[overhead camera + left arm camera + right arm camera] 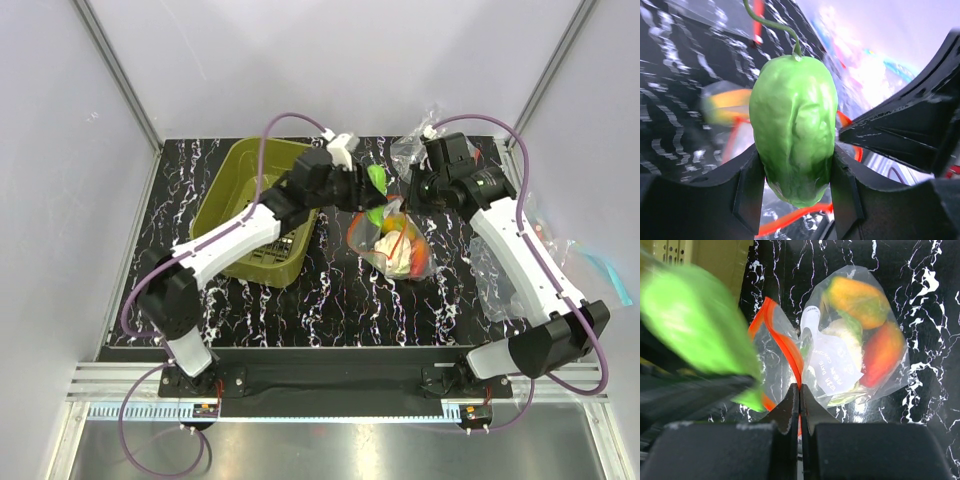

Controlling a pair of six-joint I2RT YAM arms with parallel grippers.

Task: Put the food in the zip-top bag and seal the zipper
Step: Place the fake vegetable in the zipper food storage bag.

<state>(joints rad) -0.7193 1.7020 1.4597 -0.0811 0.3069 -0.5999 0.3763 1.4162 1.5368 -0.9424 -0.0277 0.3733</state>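
Your green piece point(792, 130) sits wedged between the left gripper's point(796, 194) 2 jaws, which are half-spread and clamped on it. It is near the right gripper point(799, 397) — those jaws are pinched tight on the zipper point(785, 342), with the zip-top bag point(840, 375) ahead of them and the mangoes point(885, 355) inside.

Basket point(215, 205) and spare clear bags point(495, 290) on a black marbled desk point(330, 310)
The olive-green slotted basket stands at back left; the crumpled bags lie at the right edge, one with a light-blue strip point(603, 265).
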